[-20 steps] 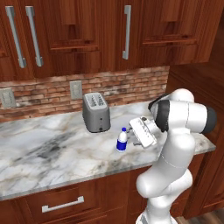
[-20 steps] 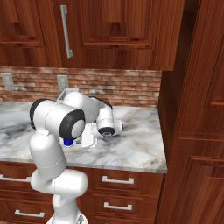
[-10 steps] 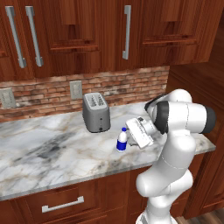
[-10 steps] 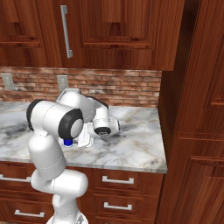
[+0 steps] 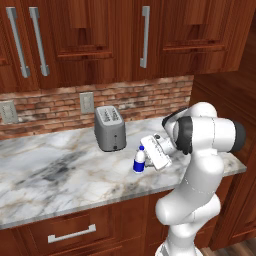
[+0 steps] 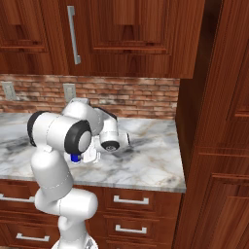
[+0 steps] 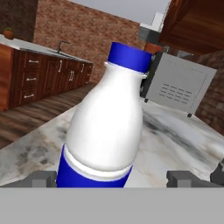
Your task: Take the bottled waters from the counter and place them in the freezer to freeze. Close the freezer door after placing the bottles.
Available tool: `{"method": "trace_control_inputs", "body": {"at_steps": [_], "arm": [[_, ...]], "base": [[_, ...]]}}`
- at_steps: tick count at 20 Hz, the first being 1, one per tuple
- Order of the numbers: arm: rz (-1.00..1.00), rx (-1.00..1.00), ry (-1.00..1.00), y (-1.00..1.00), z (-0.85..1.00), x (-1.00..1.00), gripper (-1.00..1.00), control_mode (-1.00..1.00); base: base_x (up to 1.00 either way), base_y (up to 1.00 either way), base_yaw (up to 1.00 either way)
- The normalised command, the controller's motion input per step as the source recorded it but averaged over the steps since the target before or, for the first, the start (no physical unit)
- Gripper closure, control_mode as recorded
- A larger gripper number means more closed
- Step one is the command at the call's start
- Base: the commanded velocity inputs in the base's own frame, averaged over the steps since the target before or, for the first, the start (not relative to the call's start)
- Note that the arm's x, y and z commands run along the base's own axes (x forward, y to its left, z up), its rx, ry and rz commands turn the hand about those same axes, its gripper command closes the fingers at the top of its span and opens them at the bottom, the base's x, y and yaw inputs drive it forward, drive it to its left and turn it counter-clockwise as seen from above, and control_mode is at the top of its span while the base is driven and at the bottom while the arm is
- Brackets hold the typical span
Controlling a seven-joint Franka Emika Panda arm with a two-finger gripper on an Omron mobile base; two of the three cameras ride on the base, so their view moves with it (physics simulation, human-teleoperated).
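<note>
Right, going left to right across the counter, you are looking for trouble spots:
counter: marble top is carrying everything; its front edge is lying just ahead of the bottle, so a knock forward is risking a roll-off.
toaster: standing just left-behind the bottle; a sideways shove is sending the bottle into it.
bottle: one of the bottled waters, standing upright on the counter, blue cap up, right at the gripper; in the hand view it is sitting between the two fingertips.
gripper: jaws are standing wide apart, nothing held yet; you are approaching side-on.
risk: if you are closing off-centre or too low on the label band, the bottle is tipping or squirting out.
risk 2: pushing further in before closing is sliding it toward the toaster.
freezer: you are needing to drive there after.
</note>
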Motion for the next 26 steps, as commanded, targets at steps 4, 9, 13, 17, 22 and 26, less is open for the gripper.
{"method": "trace_control_inputs", "body": {"at_steps": [4, 9, 13, 17, 22, 26], "arm": [[0.0, 0.0, 0.0, 0.19, 0.0, 0.0, -1.0, -1.0], [0.0, 0.0, 0.0, 0.24, 0.0, 0.0, -1.0, -1.0], [0.0, 0.0, 0.0, 0.28, 0.0, 0.0, 1.0, -1.0], [0.0, 0.0, 0.0, 0.06, 0.0, 0.0, 1.0, -1.0], [0.0, 0.0, 0.0, 0.0, 0.0, 0.0, 1.0, -1.0], [0.0, 0.0, -0.05, 0.0, 0.0, -0.24, 1.0, -1.0]], "base": [[0.0, 0.0, 0.0], [0.0, 0.0, 0.0], [0.0, 0.0, 0.0], [0.0, 0.0, 0.0], [0.0, 0.0, 0.0], [0.0, 0.0, 0.0]]}}
